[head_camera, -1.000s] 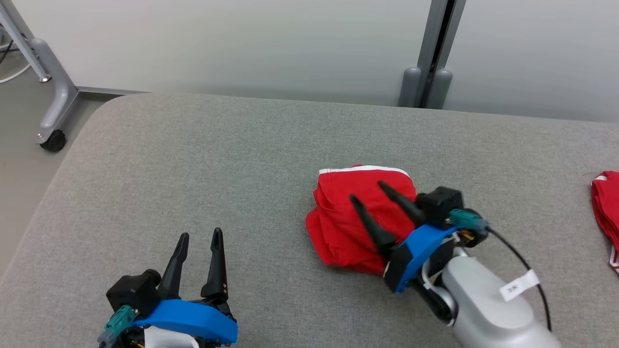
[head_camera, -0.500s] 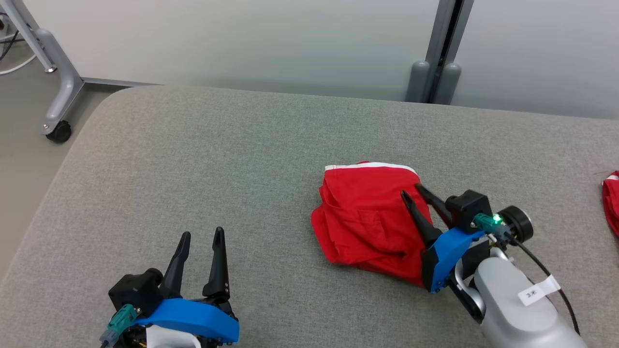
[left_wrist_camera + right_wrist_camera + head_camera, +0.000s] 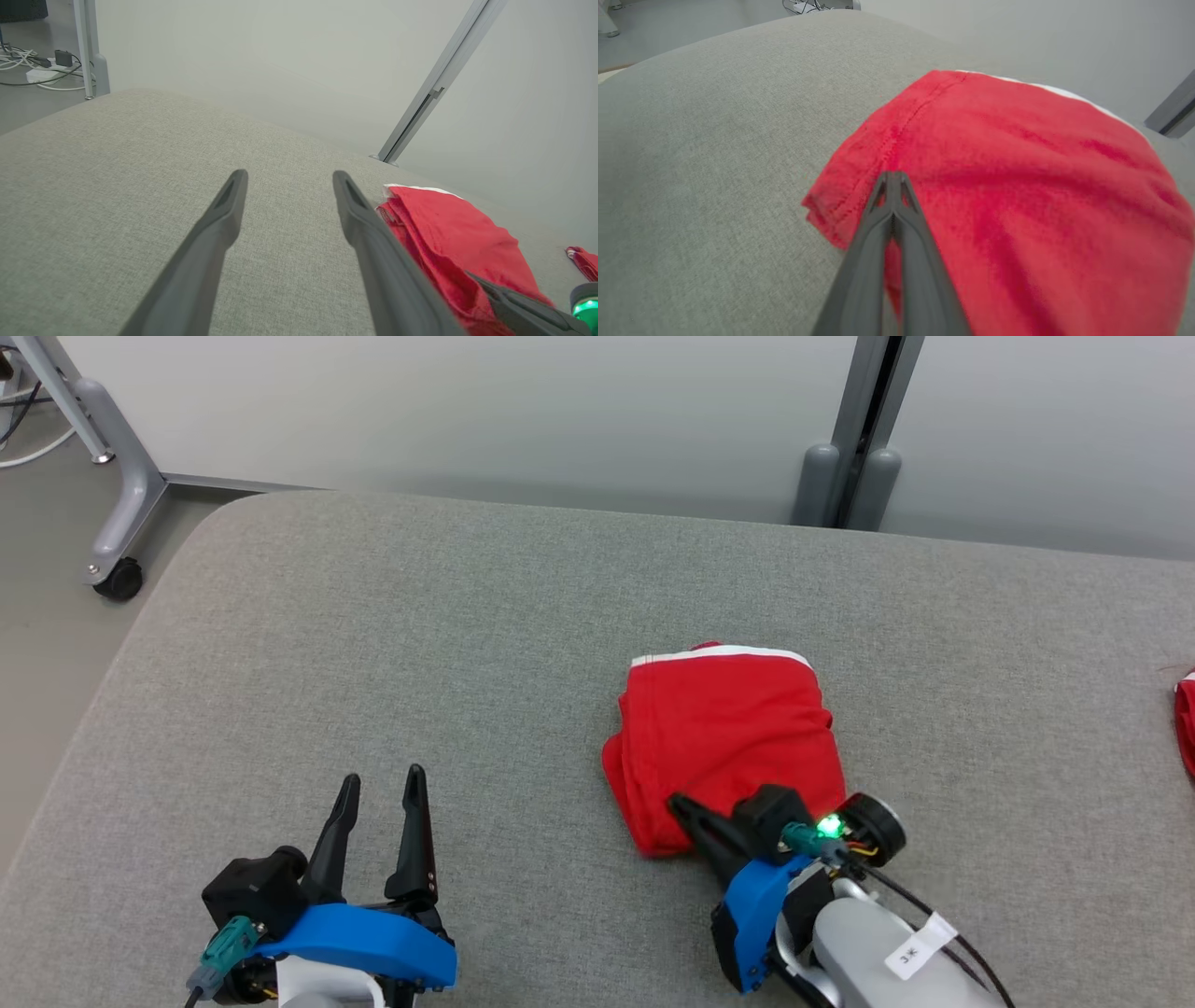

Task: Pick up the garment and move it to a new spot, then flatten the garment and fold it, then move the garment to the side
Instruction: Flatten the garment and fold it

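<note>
Red garment (image 3: 728, 737) with white trim: a folded bundle lying right of centre on the grey worktop (image 3: 373, 616). Right pincer (image 3: 680, 805) — closed, tips on the garment's near edge; whether cloth is caught, cannot tell. Left pincer (image 3: 383, 777) — open, well apart to the left. Second red cloth (image 3: 1186, 723) at the far right edge.

Grey fabric table (image 3: 373, 644) bears a folded red garment (image 3: 728, 728).

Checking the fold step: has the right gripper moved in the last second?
Yes. The right gripper drew back toward the robot, from the middle of the garment to its near edge, jaws shut.
</note>
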